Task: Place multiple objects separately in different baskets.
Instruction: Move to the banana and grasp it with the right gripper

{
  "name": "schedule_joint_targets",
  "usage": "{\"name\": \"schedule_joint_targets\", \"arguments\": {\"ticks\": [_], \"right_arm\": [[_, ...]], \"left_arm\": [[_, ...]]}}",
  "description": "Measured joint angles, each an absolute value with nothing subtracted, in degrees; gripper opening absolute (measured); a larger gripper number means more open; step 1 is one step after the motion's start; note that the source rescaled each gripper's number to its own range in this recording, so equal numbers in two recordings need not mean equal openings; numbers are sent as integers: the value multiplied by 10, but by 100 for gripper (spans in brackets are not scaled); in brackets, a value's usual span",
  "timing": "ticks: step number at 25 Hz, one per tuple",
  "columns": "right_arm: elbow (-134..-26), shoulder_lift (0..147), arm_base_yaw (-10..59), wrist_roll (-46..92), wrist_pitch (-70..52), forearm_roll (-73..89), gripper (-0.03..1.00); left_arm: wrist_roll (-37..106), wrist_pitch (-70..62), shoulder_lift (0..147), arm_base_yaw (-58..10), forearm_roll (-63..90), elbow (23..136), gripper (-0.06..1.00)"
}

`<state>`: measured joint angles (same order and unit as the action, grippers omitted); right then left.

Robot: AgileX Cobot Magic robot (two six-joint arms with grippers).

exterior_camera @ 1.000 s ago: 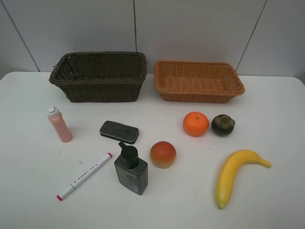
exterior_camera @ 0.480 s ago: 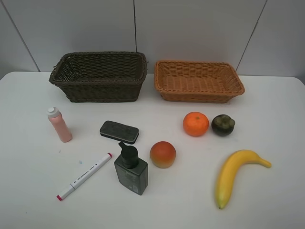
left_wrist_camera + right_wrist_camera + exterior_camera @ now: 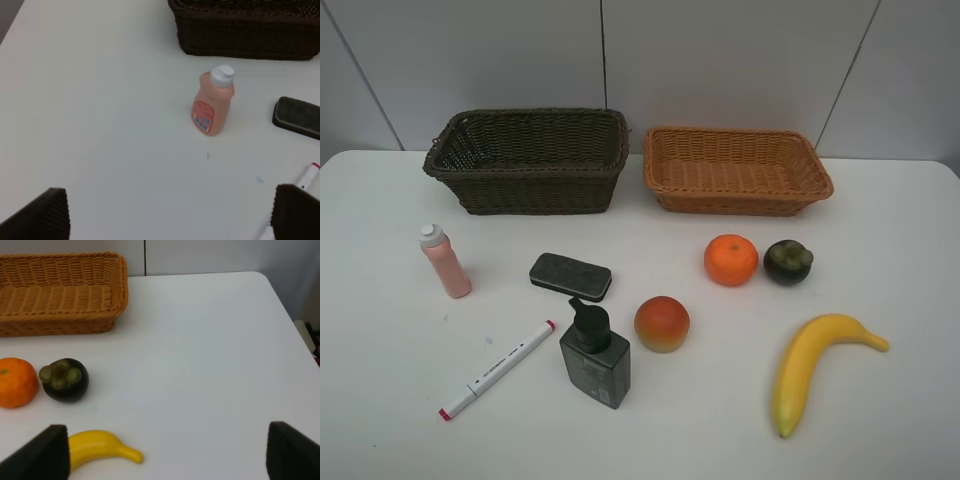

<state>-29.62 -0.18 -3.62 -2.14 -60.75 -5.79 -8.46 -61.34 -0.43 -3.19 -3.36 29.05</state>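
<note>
My left gripper has its fingers spread wide with nothing between them, above the white table near the pink bottle, which stands upright in front of the deep dark brown basket. My right gripper is spread just as wide and bare, close to the dark mangosteen, the orange beside it and the yellow banana. The shallower orange-tan basket sits just beside the brown one. All else lies on the table: the dark grey eraser block, the white red-tipped marker, the dark pump bottle and the red-yellow peach.
</note>
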Motion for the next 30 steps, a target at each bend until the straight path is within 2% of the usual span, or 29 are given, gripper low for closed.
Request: {"name": "schedule_joint_targets", "arguments": {"ticks": [10,14,23,24,30], "right_arm": [[-297,0,-36,-23,-608,-58,100],[-321,101,-36,-23,-639,-57,100],[-419,441,-36,-37,-643,24,100],[-419,441,-36,-37,-643,24,100],[-430,621,-33,-116,-602,74,100]], "left_arm": [[-85,-613,-4,-32,-34,290,100],[-85,-613,-4,-32,-34,290,100],[-85,-613,-4,-32,-34,290,100],[-85,-613,-4,-32,-34,290,100],[-85,-613,-4,-32,-34,290,100]]}}
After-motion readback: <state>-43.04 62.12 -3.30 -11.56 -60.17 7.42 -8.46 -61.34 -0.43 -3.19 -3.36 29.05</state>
